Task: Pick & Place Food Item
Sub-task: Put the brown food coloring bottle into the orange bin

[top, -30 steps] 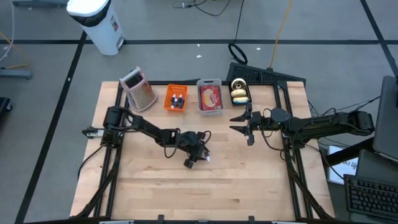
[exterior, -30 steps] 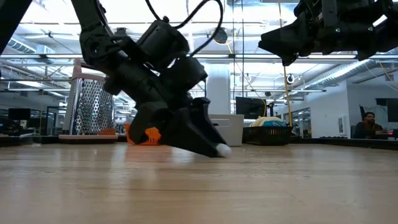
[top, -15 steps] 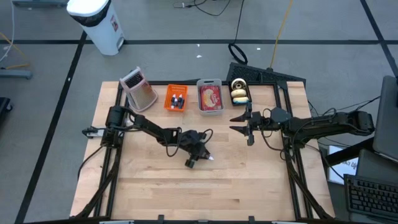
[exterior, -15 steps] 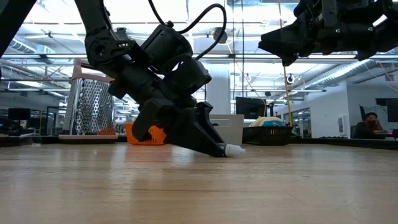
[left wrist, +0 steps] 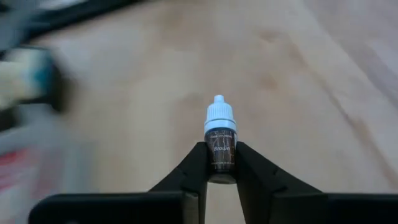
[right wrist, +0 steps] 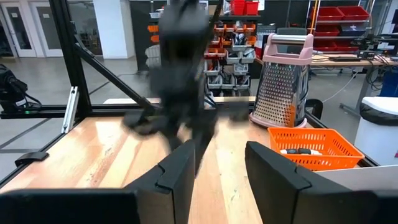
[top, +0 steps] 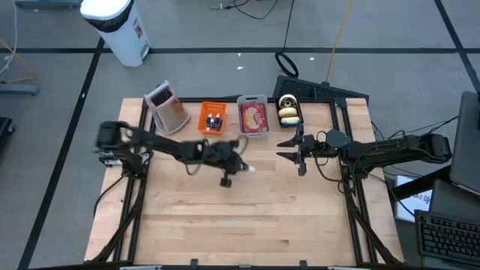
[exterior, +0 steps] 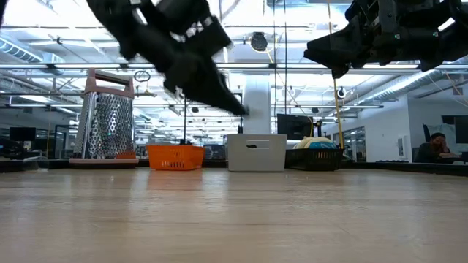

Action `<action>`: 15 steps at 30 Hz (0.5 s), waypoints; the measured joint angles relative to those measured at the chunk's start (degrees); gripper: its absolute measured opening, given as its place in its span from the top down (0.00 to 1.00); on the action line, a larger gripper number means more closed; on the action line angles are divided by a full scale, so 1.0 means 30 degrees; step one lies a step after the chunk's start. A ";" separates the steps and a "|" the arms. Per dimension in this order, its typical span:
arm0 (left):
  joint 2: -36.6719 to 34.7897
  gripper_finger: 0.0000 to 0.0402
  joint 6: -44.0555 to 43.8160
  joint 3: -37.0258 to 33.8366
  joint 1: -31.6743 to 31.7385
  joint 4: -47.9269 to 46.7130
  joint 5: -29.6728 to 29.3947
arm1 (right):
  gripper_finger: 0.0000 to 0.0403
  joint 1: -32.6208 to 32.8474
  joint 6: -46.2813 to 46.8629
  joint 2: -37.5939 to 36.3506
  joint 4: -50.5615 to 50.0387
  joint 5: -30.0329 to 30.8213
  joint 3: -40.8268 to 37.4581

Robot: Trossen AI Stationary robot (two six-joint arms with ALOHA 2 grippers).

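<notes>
A: Jaws first. The left gripper [left wrist: 222,163] is pinching a small dropper bottle [left wrist: 221,142], one dark finger on each side of the brown body. The right gripper [top: 298,151] is hanging over the table's right side with its fingers standing apart and nothing between them.

B: Noted. How is the bottle lying against the left jaws?

A: Its long axis is running straight out along the fingers, white cap leading and the base tucked back between the pads. The high view is showing the white cap just past the gripper's tip, above bare wood in mid-table.

B: Off the table?

A: The low view is showing the left arm lifted well clear of the wood, so the bottle is riding in the air, not resting.

B: And the receiving end?

A: The orange basket [top: 212,118], with small bottles already lying in it, is sitting near, toward the back edge and a little to the left of the gripper. The grey bin [top: 253,117] is sitting just beside it, and the grater [top: 168,107] on the basket's other side.

B: Which arm is nearer?

A: The left one, plainly. I judge the coming move is turning on swinging the cap end back over the orange basket, since the bottle is pointing partly away from it
</notes>
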 joint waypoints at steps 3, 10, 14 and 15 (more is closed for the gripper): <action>-0.2600 0.84 0.0047 -0.0083 0.0993 -0.1943 -0.1014 | 0.68 0.0000 -0.0007 0.0000 0.0008 0.0000 0.0000; -0.7060 0.88 -0.2185 -0.2877 0.5247 -0.3182 -0.1740 | 0.68 -0.0052 -0.0141 0.0000 0.0013 0.0007 0.0000; -0.7994 0.88 -0.5485 -0.4708 0.7729 -0.3351 -0.4618 | 0.68 -0.0388 -0.0708 0.0000 0.0063 0.0027 0.0000; -0.7994 0.87 -0.6234 -0.4917 0.8259 -0.3288 -0.5234 | 0.68 -0.0518 -0.0791 0.0000 0.0186 0.0056 0.0000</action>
